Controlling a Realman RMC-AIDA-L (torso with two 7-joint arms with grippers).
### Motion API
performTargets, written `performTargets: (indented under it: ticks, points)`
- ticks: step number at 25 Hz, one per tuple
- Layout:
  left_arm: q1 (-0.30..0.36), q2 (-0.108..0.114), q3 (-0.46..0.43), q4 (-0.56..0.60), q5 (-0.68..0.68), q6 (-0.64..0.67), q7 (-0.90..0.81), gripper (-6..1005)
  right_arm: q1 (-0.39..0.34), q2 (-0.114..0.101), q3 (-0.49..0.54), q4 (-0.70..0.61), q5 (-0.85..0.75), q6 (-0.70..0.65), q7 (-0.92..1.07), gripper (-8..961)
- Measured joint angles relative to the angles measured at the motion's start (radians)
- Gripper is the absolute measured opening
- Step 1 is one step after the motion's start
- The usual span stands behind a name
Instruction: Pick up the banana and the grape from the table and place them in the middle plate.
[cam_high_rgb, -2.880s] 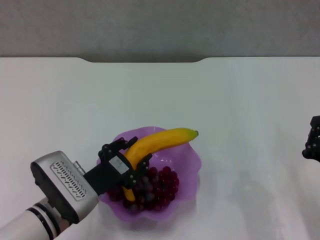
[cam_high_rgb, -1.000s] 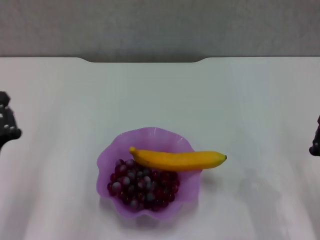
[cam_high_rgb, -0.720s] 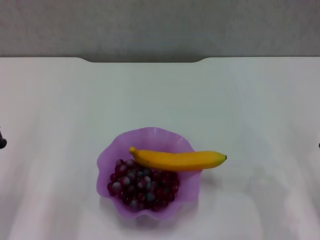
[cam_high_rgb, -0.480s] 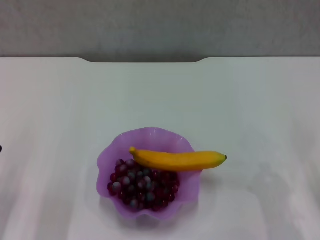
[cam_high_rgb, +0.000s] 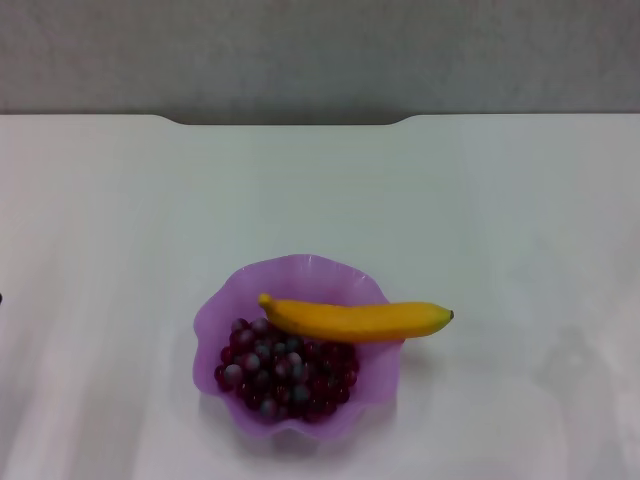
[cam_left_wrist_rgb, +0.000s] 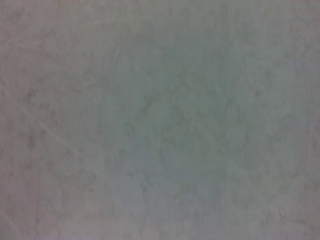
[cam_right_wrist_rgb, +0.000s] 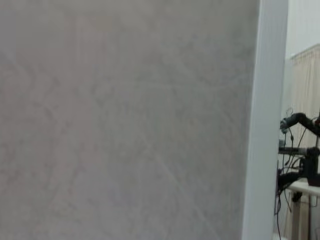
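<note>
The purple scalloped middle plate (cam_high_rgb: 225, 312) sits at the near middle of the white table (cam_high_rgb: 320, 190). The banana (cam_high_rgb: 355, 320) lies across the plate's far side, its dark tip sticking out past the right rim. The grape (cam_high_rgb: 283, 378) bunch fills the near part of the plate, just under the banana. Neither gripper shows in the head view. The two wrist views show a bare pale surface, with no fingers.
The table's far edge has a notch (cam_high_rgb: 285, 120) against a grey wall. In the right wrist view a white edge (cam_right_wrist_rgb: 264, 120) borders the pale surface, with dark equipment (cam_right_wrist_rgb: 300, 150) beyond it.
The left gripper let go of the banana and drew off to the left, out of view. The banana now lies flat across the plate. The right gripper also left the right edge.
</note>
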Motion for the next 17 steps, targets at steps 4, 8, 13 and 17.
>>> performTargets:
  ticks: [4, 8, 13, 17]
  points:
    - [-0.004, 0.001, 0.000, 0.007, 0.000, -0.004, 0.000, 24, 0.039, -0.002, 0.002, 0.016, -0.005, -0.010, -0.003, -1]
    - [-0.018, 0.002, 0.003, 0.016, 0.000, -0.004, -0.001, 24, 0.082, -0.002, -0.006, 0.056, -0.007, -0.011, -0.004, -1]
    - [-0.041, 0.003, 0.000, 0.026, 0.000, 0.000, -0.040, 24, 0.122, 0.002, -0.010, 0.106, -0.008, -0.003, -0.003, -1]
    - [-0.057, 0.003, 0.003, 0.041, 0.001, -0.014, -0.050, 24, 0.135, 0.002, -0.012, 0.108, -0.011, -0.002, -0.005, -1]
